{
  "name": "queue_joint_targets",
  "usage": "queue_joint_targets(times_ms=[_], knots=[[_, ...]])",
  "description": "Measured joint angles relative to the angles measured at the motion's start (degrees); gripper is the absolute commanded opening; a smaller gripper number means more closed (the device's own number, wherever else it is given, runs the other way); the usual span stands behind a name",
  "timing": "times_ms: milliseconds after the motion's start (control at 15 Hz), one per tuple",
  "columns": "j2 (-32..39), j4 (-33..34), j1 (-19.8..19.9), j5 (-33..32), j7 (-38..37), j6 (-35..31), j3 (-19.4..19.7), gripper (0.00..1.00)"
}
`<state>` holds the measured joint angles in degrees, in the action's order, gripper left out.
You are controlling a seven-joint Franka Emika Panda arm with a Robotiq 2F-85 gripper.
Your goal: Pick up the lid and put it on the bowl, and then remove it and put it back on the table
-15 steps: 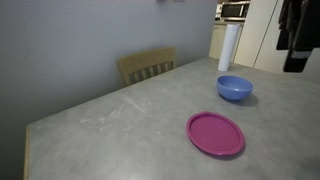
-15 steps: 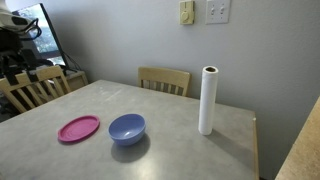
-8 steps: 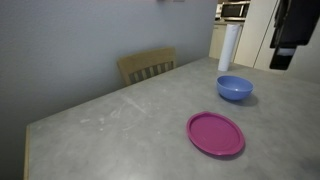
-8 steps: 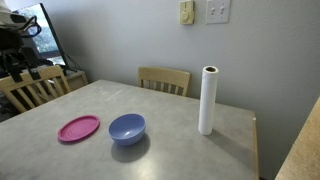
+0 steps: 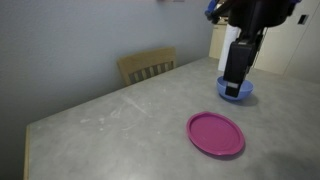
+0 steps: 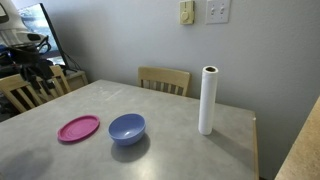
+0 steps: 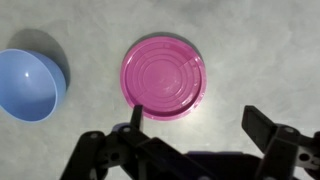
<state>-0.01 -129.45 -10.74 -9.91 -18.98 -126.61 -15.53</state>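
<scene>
The magenta-pink lid [image 5: 215, 133] [image 6: 78, 128] lies flat on the grey table [image 5: 110, 130], with the blue bowl [image 6: 127, 128] upright a short way beside it. In the wrist view the lid [image 7: 164, 78] sits at the centre and the bowl [image 7: 27, 85] at the left edge. My gripper [image 7: 200, 125] hangs open above the table, its two fingers spread wide over bare tabletop just short of the lid's near rim, with nothing between them. In an exterior view the gripper [image 5: 236, 80] overlaps and partly hides the bowl [image 5: 245, 92].
A white paper towel roll [image 6: 207, 100] stands upright on the table beyond the bowl. A wooden chair [image 5: 147, 66] [image 6: 163, 80] is pushed against the table's far edge. Cabinets and a wall lie behind.
The arm has swung in from the side of an exterior view, and the gripper now hangs over the bowl and lid area. Lid and bowl have not moved.
</scene>
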Motion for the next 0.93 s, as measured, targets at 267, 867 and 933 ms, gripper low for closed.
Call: queue_joint_targets(times_ms=[267,867,933], knots=[[9.4,5.9,-2.5,-3.5,-2.9,0.1,0.2,1.00],[16.8,11.4,-5.8,-4.4,-3.9,0.6,2.1,1.00],[16.9,11.4,-6.3,-4.5,-4.6,0.6,2.5,1.00]])
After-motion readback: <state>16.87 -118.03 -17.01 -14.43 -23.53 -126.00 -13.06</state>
